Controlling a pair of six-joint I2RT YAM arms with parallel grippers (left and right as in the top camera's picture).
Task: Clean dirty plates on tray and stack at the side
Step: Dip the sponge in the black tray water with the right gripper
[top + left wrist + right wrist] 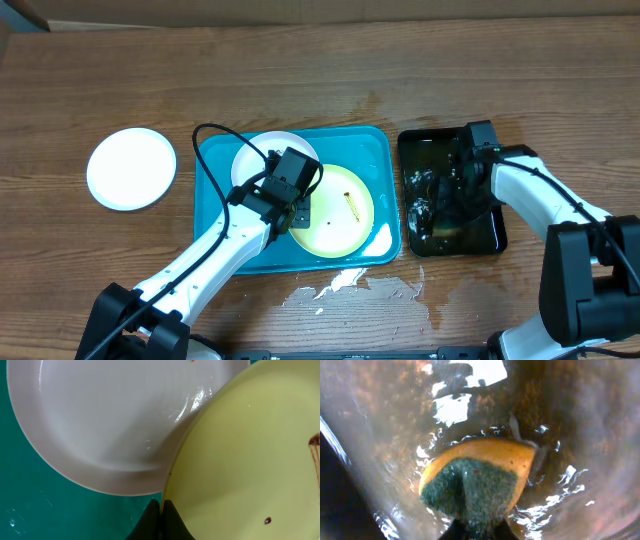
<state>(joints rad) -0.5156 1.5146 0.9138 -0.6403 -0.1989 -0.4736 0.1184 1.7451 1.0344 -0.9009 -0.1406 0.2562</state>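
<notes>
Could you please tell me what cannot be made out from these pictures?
1. Left wrist: the bottom edge cuts off the left gripper; whether it pinches the yellow plate by its rim is unclear.
2. Overhead: its arm covers where the white plate in the tray meets the yellow plate.
3. Overhead: the right gripper hides the sponge; glare blurs the black tray floor.

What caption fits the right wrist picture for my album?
Right gripper pinches a wet sponge in the black tray's water.
</notes>
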